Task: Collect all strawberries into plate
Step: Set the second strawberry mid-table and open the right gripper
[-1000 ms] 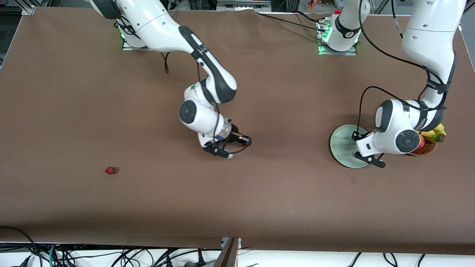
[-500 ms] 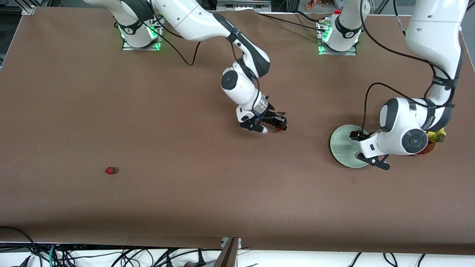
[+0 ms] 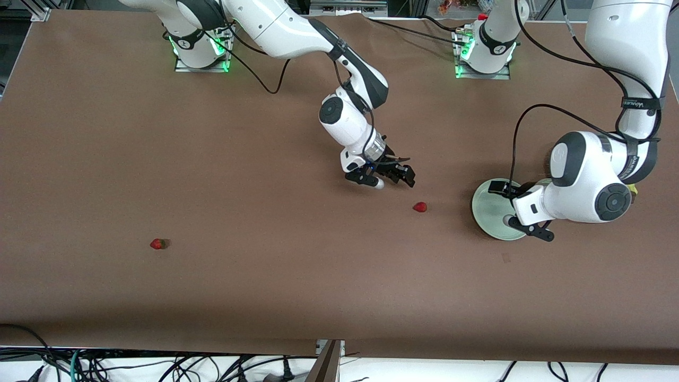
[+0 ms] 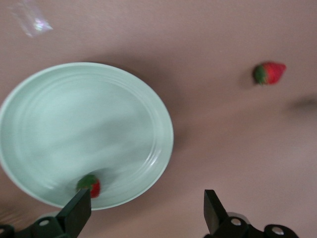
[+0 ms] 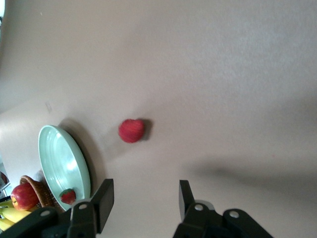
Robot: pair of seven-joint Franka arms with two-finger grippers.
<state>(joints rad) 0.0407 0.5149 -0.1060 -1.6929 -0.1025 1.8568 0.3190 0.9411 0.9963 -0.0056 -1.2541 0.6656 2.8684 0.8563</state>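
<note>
Right now one strawberry (image 4: 90, 185) is lying in the plate (image 3: 485, 209), close against its rim, at the left arm's end of the tabletop. A second strawberry (image 3: 419, 207) is sitting on the bare tabletop just short of the plate, toward the middle. A third strawberry (image 3: 158, 243) is resting well apart, toward the right arm's end and nearer the front edge.

The left gripper (image 3: 522, 225) is hanging over the plate's rim with its jaws spread wide and holding nothing. The right gripper (image 3: 387, 178) is hovering over the tabletop's middle, near the second berry, its jaws standing apart and empty.

Judging by this, the berry beside the plate is the likely trouble: round and loose, it could roll away if nudged by a finger rather than pinched. A low approach by either arm might also be bumping the plate's rim and shifting it, or jolting out the berry already inside. Both arms working around the plate risk crowding each other.
</note>
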